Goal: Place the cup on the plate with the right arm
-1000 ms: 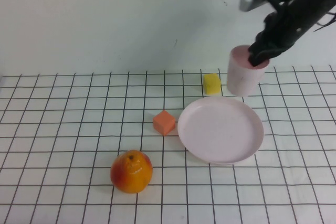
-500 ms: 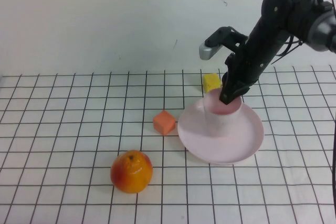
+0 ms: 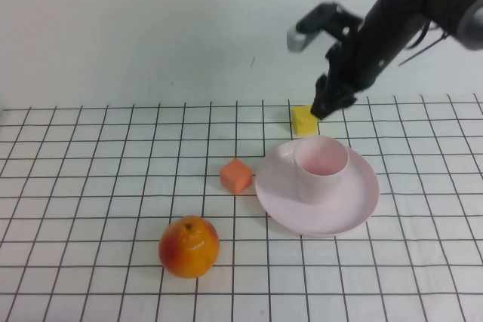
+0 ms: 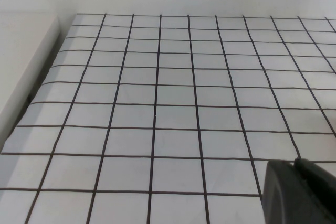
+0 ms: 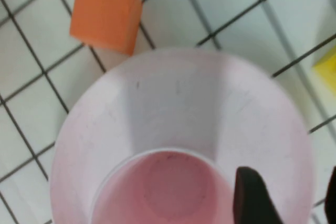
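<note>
High view: I see the cup upright on the plate; right gripper above, jaws apart, empty. Left wrist: left gripper over bare desk — jaws indeterminate. Right wrist: a low retreat could clip the rim — tipping risk.

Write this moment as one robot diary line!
cup: upright on plate | right gripper: open, above cup, empty | left gripper: parked

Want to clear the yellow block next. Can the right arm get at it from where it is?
Probably yes. The right gripper, open, hangs over the plate near the yellow block, whose top shows uncovered. The cup stands on the plate, nearer the camera. The left gripper is far off.
</note>
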Robot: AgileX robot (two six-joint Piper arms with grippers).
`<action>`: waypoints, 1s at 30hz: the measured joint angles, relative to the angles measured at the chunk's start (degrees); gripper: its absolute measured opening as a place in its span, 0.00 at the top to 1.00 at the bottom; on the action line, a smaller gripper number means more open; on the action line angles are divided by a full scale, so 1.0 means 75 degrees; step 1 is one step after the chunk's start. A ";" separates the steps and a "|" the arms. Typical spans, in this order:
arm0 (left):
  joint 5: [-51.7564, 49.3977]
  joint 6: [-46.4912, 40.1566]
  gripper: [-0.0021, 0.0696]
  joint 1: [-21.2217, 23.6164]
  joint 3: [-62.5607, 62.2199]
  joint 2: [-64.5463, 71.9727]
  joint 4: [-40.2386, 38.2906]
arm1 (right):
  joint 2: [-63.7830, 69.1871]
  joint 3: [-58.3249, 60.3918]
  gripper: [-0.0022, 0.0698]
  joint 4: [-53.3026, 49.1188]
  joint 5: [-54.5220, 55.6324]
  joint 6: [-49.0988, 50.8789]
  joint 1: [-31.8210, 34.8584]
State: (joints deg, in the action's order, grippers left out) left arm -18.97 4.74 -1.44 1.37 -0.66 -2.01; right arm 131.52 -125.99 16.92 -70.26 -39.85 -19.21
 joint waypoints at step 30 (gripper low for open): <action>0.0000 0.0000 0.98 0.0000 0.0000 0.0000 0.0000 | -0.5908 -0.0084 0.97 -0.4152 0.0176 0.0583 0.0063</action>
State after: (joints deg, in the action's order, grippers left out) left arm -18.97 4.74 -1.44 1.37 -0.66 -2.01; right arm 87.21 -126.62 -14.22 -68.94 -35.48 -18.73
